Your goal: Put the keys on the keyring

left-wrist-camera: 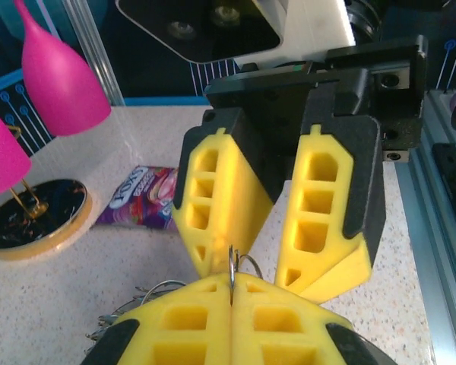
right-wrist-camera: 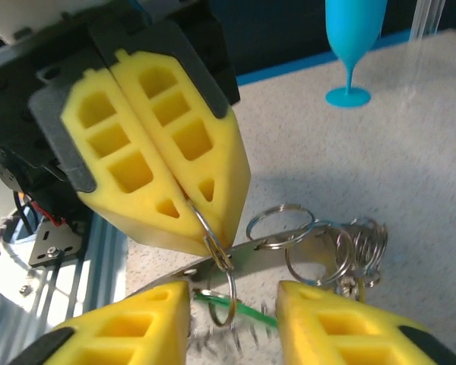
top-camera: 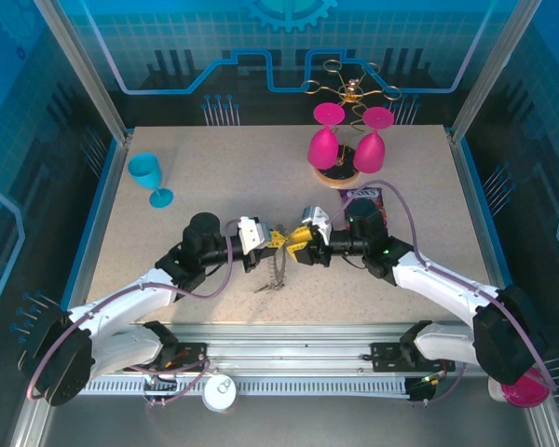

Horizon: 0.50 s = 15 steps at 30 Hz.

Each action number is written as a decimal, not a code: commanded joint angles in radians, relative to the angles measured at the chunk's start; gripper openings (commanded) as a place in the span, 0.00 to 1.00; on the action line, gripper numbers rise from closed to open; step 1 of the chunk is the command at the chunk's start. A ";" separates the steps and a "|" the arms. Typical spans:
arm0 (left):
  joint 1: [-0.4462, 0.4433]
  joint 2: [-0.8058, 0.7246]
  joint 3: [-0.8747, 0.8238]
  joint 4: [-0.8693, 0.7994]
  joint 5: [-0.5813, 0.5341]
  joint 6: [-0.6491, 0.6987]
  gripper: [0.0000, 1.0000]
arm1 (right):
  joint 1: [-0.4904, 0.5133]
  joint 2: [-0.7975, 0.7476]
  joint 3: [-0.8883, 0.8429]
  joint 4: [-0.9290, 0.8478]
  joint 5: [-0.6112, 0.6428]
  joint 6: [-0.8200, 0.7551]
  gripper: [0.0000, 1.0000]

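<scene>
My left gripper (top-camera: 271, 240) meets my right gripper (top-camera: 295, 249) over the table's middle. The keyring (top-camera: 276, 272) hangs below them, a flat metal band (right-wrist-camera: 277, 255) fringed with small silvery split rings. In the left wrist view my left gripper (left-wrist-camera: 232, 290) is shut on one thin ring (left-wrist-camera: 232, 266) of that fringe. The right wrist view has the same left gripper (right-wrist-camera: 201, 222) pinching that ring from above. My right gripper (right-wrist-camera: 232, 319) is open, its fingers either side of a dangling small ring and a thin green key (right-wrist-camera: 239, 308). The other keys are too small to pick out.
Two pink wine glasses (top-camera: 340, 140) hang upside down on a gold wire stand (top-camera: 349, 91) at the back. A blue glass (top-camera: 149, 177) stands at the left. A snack packet (left-wrist-camera: 140, 199) lies near the stand's round base (left-wrist-camera: 38, 220).
</scene>
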State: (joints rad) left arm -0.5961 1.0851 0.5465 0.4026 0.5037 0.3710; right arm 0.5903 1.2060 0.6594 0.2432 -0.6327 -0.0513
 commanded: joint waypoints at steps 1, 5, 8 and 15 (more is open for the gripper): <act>-0.007 -0.007 0.003 0.090 0.055 -0.017 0.00 | -0.018 -0.050 -0.030 0.104 -0.045 -0.051 0.39; -0.006 0.001 0.007 0.084 0.071 -0.020 0.00 | -0.015 -0.049 -0.037 0.148 -0.062 -0.081 0.38; -0.007 0.004 0.009 0.087 0.082 -0.025 0.00 | -0.015 -0.032 -0.026 0.152 -0.078 -0.094 0.31; -0.006 0.008 0.005 0.106 0.098 -0.046 0.00 | -0.009 -0.019 -0.009 0.143 -0.090 -0.108 0.00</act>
State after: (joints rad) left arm -0.5949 1.0874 0.5465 0.4316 0.5476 0.3424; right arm 0.5808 1.1763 0.6350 0.3653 -0.6941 -0.1455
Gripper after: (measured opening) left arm 0.049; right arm 0.058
